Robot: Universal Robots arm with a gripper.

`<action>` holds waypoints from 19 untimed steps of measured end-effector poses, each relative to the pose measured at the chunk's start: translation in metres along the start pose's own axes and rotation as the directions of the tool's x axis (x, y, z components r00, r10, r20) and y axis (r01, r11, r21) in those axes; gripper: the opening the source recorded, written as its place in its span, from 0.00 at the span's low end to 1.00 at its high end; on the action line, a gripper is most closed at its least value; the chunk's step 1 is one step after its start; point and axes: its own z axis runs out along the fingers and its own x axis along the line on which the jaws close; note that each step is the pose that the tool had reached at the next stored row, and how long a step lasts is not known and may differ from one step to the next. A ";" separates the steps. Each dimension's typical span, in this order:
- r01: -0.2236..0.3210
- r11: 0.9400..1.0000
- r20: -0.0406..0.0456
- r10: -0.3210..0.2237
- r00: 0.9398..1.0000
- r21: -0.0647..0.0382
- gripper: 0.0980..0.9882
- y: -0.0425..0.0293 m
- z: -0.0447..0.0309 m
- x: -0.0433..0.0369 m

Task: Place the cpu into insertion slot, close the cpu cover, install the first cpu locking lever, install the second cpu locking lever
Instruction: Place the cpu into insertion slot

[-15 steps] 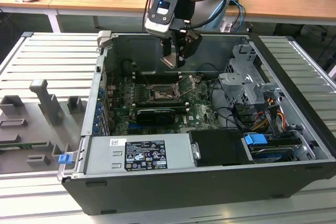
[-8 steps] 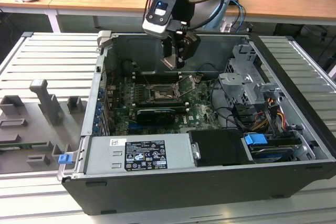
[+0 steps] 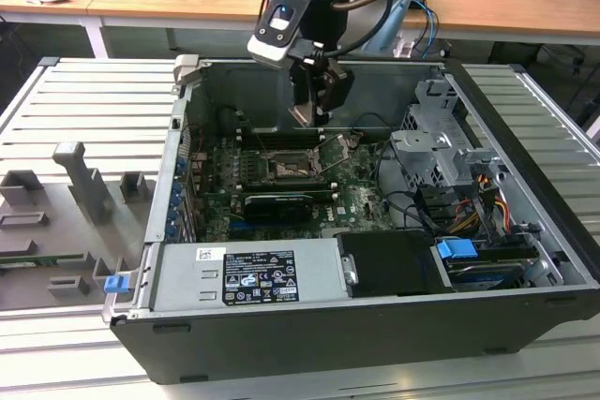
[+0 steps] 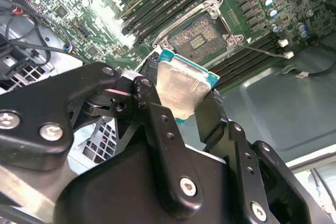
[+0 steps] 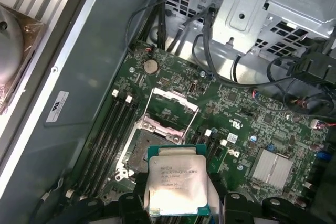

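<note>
1. Gripper point(image 3: 312, 110) hangs inside the open computer case point(image 3: 525, 138), over the green motherboard point(image 3: 356, 194).
2. Fingers point(image 4: 155, 114) are clamped on the cpu point(image 4: 184, 90), one on each of two opposite edges; its dull silver top shows in both wrist views.
3. The cpu is held in the air, clear of the board, above and near the insertion slot point(image 5: 137, 148).
4. Insertion slot is uncovered, with its dark centre exposed.
5. The cpu cover point(image 5: 170, 106) stands raised on its hinge beside the slot.
</note>
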 end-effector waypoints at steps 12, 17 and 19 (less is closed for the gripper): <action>-0.125 0.992 0.010 0.125 0.992 -0.002 0.48 -0.0001 0.0018 0.0000; -0.188 0.982 0.014 0.188 0.982 -0.004 0.48 -0.0002 0.0028 0.0000; -0.224 0.975 0.017 0.224 0.974 -0.005 0.48 -0.0003 0.0032 0.0000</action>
